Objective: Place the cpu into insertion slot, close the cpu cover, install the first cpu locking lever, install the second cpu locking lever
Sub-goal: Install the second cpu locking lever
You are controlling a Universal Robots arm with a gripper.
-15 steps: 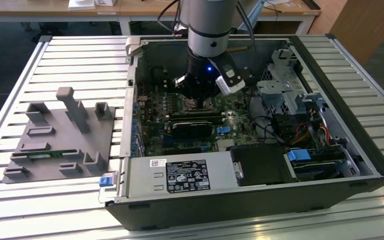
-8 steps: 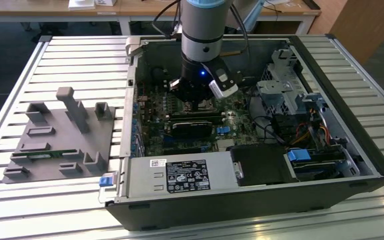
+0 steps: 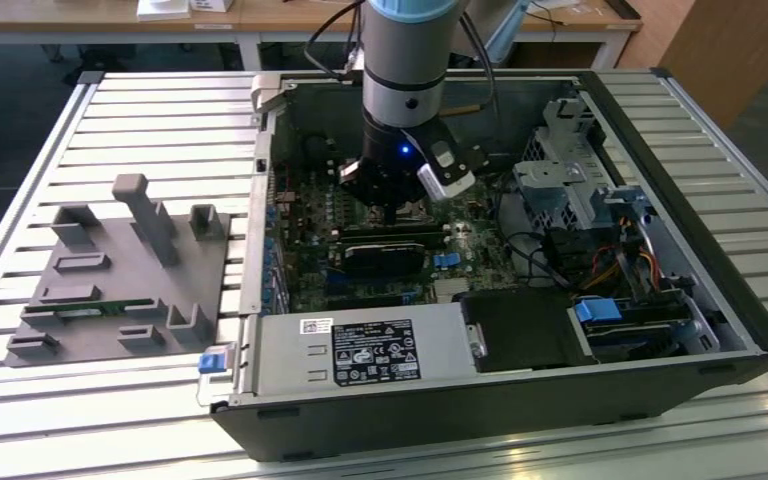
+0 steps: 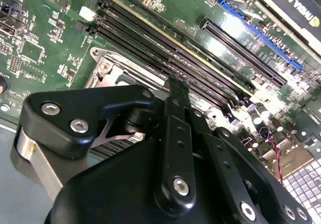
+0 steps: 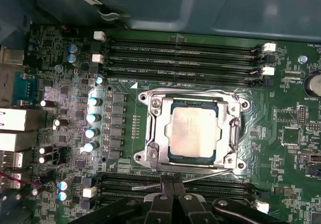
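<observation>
In the first wrist view the cpu (image 5: 193, 128), a dull silver square, lies in the insertion slot (image 5: 143, 156) on the green motherboard. The cpu cover (image 5: 156, 128), a silver frame, lies flat around it. One thin wire lever (image 5: 200, 93) runs along the cover's edge nearest the memory slots. A second lever (image 5: 210, 174) lies slanted along the opposite edge, right at my fingertips. My gripper (image 5: 173, 183) is shut, its black fingers pressed together beside that lever. The exterior view has the gripper (image 3: 391, 210) low over the board, and its tips (image 4: 176, 86) appear beside the socket corner (image 4: 108, 66).
Long black memory slots (image 5: 185, 58) flank the socket on two sides. Blue-topped capacitors (image 5: 93, 118) stand beside it. The power supply box (image 3: 371, 350) and drive cage (image 3: 571, 170) crowd the open case. A grey fixture plate (image 3: 117, 280) lies at the exterior view's left.
</observation>
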